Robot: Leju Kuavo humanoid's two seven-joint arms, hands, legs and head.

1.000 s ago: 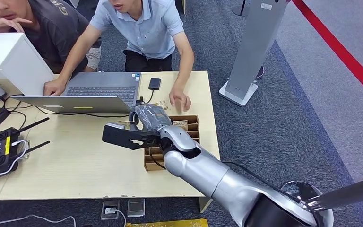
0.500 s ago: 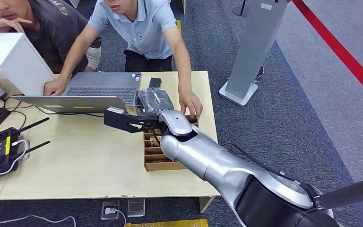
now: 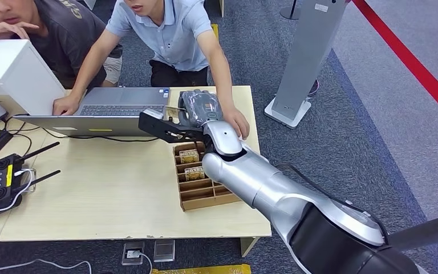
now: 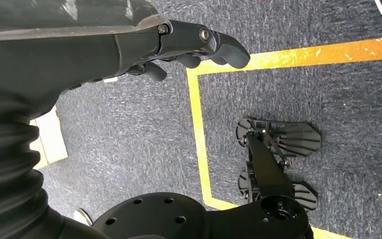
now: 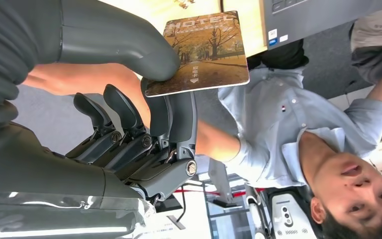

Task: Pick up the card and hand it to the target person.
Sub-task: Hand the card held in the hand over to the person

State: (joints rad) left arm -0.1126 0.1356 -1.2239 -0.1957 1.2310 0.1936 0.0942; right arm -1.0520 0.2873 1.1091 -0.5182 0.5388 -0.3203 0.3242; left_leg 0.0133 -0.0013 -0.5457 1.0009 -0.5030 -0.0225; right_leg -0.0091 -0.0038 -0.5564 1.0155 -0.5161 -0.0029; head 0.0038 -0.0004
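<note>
Grey carpet is surrounding a pale wooden table, where a laptop is sitting open and a cardboard divider tray is lying beside the robot's outstretched right arm. The right hand is reaching over the far part of the table and is pinching the card between its thick thumb and darker fingers; the remaining fingers are curling loosely behind it. The card, printed with an autumn tree scene, is sticking out beyond the fingertips, its free end pointing toward the person in the light blue shirt, who is sitting just across the table edge. That person's hand is resting on the table just beside the robot's wrist, so the handover seemingly turns on the short gap between card and that hand. The left hand is hanging down over the carpet, fingers curled in and holding nothing.
</note>
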